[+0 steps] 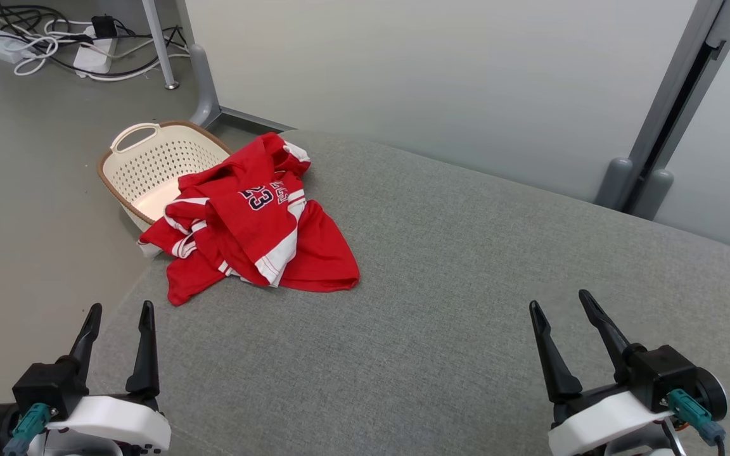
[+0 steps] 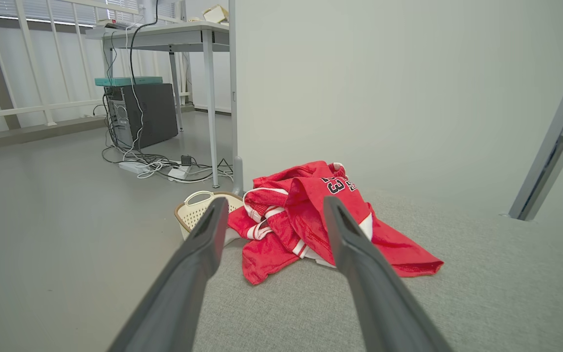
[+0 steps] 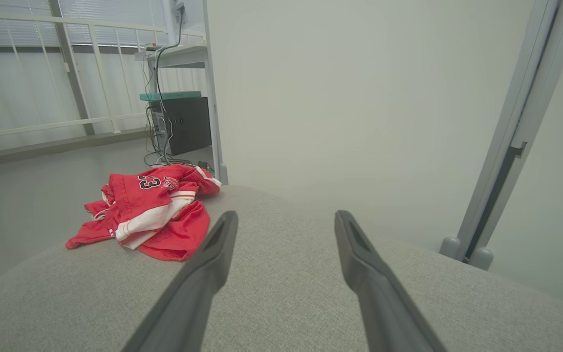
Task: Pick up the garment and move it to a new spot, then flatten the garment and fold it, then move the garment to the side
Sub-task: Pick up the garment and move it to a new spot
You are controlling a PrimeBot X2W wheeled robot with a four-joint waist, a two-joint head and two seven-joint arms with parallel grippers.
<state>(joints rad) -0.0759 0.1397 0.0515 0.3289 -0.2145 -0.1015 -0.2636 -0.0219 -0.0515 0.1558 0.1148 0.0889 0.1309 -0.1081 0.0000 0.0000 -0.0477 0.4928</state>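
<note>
The step in hand looks like the first pick-up. The garment (image 1: 257, 221), a red jersey with white trim, lies crumpled at about 10 o'clock on the tabletop (image 1: 466, 285). Its left part hangs over the edge and touches the basket (image 1: 125, 135).

Both end effectors are empty with fingers spread. The left end effector (image 1: 121, 306) sits at 7 o'clock near the tabletop's edge, and the right end effector (image 1: 558, 298) sits at 5 o'clock, well apart from the cloth.

The left one is nearer, and in its wrist view the heap already sits between its fingers, so a reach towards 1 o'clock suits. I would pinch a raised fold near the printed number, not the flat hem at 4 o'clock of the heap. That takes several layers, so the cloth is less likely to slip out. Lift high enough for the overhanging part to clear the basket rim, then carry it towards the bare middle.

The tabletop is covered in grey woven fabric, which may drag on the jersey, so lifting should go better than sliding.

The basket stands on a grey floor (image 1: 29, 209), with cables (image 1: 35, 44) at 11 o'clock. A pale wall (image 1: 435, 76) runs behind.
</note>
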